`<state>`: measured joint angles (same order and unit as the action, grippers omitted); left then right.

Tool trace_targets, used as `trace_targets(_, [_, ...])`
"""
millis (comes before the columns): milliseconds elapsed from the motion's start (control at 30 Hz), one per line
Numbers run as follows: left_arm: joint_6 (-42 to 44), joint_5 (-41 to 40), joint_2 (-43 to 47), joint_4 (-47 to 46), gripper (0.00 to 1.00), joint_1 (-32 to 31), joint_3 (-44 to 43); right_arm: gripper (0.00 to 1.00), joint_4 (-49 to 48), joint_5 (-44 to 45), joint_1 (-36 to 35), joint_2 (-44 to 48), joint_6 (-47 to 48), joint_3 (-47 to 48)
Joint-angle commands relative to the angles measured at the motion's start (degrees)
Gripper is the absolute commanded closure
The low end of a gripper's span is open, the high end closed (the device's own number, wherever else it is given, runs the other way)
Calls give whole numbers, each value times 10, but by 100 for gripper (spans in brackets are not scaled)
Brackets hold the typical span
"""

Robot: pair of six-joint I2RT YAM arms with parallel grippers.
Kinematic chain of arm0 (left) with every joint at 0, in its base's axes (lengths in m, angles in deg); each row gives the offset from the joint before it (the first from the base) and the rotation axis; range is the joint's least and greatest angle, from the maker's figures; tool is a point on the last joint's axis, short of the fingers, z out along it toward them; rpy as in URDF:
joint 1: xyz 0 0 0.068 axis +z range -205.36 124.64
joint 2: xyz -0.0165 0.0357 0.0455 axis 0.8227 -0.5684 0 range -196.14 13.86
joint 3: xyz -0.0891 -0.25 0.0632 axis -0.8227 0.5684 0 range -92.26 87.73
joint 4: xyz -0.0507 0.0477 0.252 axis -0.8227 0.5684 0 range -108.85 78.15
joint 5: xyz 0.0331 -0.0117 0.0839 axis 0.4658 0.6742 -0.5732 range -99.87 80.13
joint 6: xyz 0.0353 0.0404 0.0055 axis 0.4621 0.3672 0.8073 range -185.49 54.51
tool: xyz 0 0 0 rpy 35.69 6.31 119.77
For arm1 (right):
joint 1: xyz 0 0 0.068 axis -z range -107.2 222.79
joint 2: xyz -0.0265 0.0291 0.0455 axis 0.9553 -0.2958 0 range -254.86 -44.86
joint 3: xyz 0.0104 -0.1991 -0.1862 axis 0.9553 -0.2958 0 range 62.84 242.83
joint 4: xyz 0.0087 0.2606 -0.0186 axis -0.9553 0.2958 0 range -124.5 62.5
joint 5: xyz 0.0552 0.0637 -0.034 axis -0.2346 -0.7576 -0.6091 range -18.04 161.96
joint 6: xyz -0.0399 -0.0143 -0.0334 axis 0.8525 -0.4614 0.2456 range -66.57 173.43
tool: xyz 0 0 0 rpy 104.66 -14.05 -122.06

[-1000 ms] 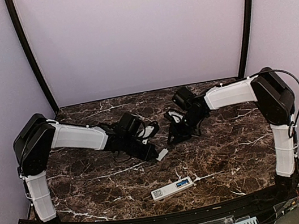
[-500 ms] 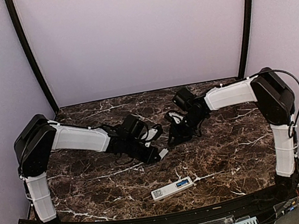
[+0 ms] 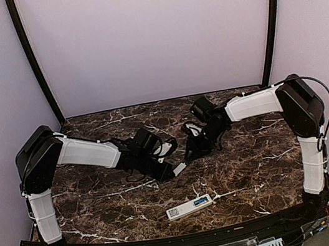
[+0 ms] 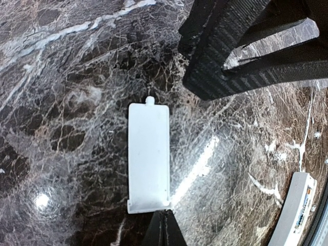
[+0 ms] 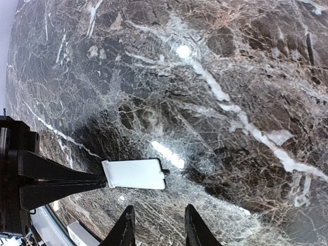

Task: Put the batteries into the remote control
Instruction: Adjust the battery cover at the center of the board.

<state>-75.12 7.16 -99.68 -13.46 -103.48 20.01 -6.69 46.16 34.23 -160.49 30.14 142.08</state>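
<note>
Low across the marble table [image 3: 102,203] the left arm [image 3: 87,151] reaches in toward centre. On it the left gripper [image 4: 163,229] has its fingers pressed together with no gap showing. Its tips sit right at the near short end of the cover plate [image 4: 148,156], touching that edge. Can't tell if any lip of the plate is caught between them.

The plate is flat and white, lying on the marble straight ahead of the left tips. A small tab on its far end points away from that gripper.

Back toward the arm bases from the left tips, and slightly to their right, lies the remote control [image 3: 190,207]. It is white, flat on the table and well apart from both grippers. A blue patch shows on its right half, too small to tell what it is.

Just past the plate's tab end hangs the right gripper [image 5: 160,230], fingers spread with only marble between them, holding nothing. The plate lies just ahead of its tips, off to one side, not touching them. Behind it the right arm [image 3: 253,105] comes in from the right.
</note>
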Motion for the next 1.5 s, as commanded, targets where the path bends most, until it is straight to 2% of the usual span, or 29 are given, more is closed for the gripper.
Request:
trace_targets(0, [-3,1,-6,5,100,0,32,69,-10,-8,3,-10,-6,-3])
trace_targets(200, [-1,4,-7,9,100,0,27,69,-7,-10,3,-10,-4,3])
trace_targets(467, [16,-5,43,20,100,0,-18,69,-5,-9,4,-9,-2,0])
trace_targets(800, [11,0,-3,1,100,0,-33,69,-5,-8,3,-13,0,3])
trace_targets(1467, [-3,-12,-2,-10,100,0,47,66,-15,-30,4,-20,-3,1])
